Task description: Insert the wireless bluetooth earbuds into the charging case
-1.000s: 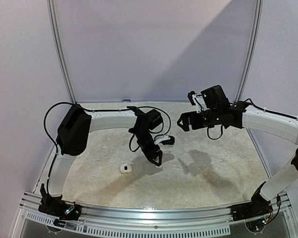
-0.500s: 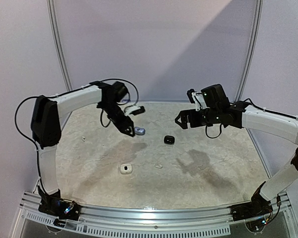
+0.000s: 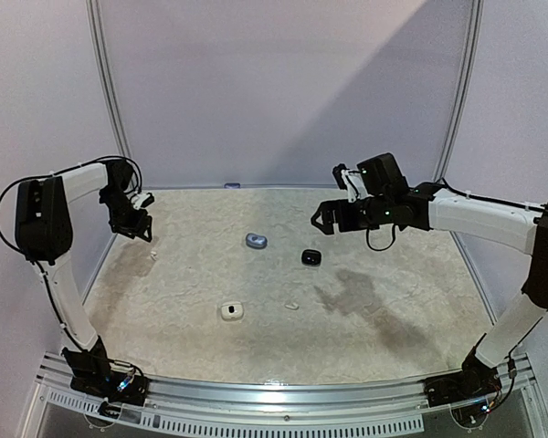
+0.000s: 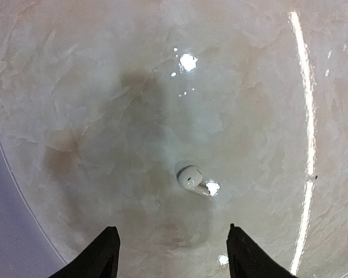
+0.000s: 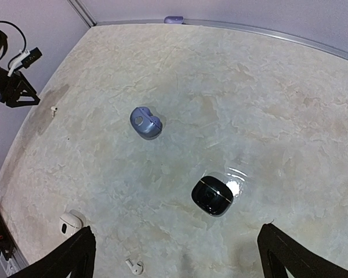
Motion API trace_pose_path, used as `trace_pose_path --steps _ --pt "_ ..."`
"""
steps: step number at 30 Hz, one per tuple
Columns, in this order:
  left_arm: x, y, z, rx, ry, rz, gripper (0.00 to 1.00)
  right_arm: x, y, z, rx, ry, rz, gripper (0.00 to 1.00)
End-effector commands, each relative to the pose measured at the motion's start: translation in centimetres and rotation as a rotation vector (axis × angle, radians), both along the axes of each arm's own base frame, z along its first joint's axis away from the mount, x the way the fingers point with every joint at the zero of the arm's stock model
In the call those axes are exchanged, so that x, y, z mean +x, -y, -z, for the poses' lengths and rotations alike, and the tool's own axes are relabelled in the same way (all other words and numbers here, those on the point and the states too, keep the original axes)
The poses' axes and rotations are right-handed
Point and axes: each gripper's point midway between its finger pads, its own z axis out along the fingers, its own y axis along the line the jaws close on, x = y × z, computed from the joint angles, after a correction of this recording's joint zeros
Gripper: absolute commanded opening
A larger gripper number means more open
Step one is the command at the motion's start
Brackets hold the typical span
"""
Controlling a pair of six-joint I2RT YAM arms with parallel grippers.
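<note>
Your left fingers have swung to the table's left edge and hang apart, empty, over a white earbud, ready for pickup, while your right fingers gape, idle.

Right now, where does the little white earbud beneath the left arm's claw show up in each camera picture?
Top external: the white earbud lies at the far left of the table, just below the left gripper.
Left wrist: the earbud sits mid-picture, above the gripper's open jaws.
Right wrist: a tiny speck at the left edge, just right of that gripper.
Shared landmark: the left gripper, in all three views.
</note>
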Motion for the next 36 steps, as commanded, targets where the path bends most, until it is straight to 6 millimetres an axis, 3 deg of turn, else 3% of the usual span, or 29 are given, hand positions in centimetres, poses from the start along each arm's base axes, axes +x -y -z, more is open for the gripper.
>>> trace_pose_path --steps 1,7,14,25,31,36 --pt "0.8 0.3 3.2 0.016 -0.049 -0.023 0.64 0.4 -0.9 -0.3 0.000 -0.015 -0.018 0.99" --pt "1.1 -0.1 5.7 0.039 -0.107 -0.040 0.49 0.4 -0.8 -0.1 -0.009 -0.017 -0.015 0.99" --pt "0.2 1.0 6.7 -0.003 -0.128 -0.028 0.40 0.5 -0.8 0.0 -0.012 -0.020 -0.013 0.99" --pt "-1.3 2.4 6.8 -0.030 -0.144 -0.006 0.16 0.7 -0.9 -0.3 -0.023 -0.012 -0.021 0.99" --pt "-2.6 6.5 6.6 -0.044 -0.147 0.084 0.08 0.7 -0.8 -0.5 -0.025 -0.004 -0.020 0.99" --pt "-4.1 13.2 6.8 -0.059 -0.146 0.249 0.07 0.6 -0.8 -0.7 -0.025 0.000 -0.021 0.99"
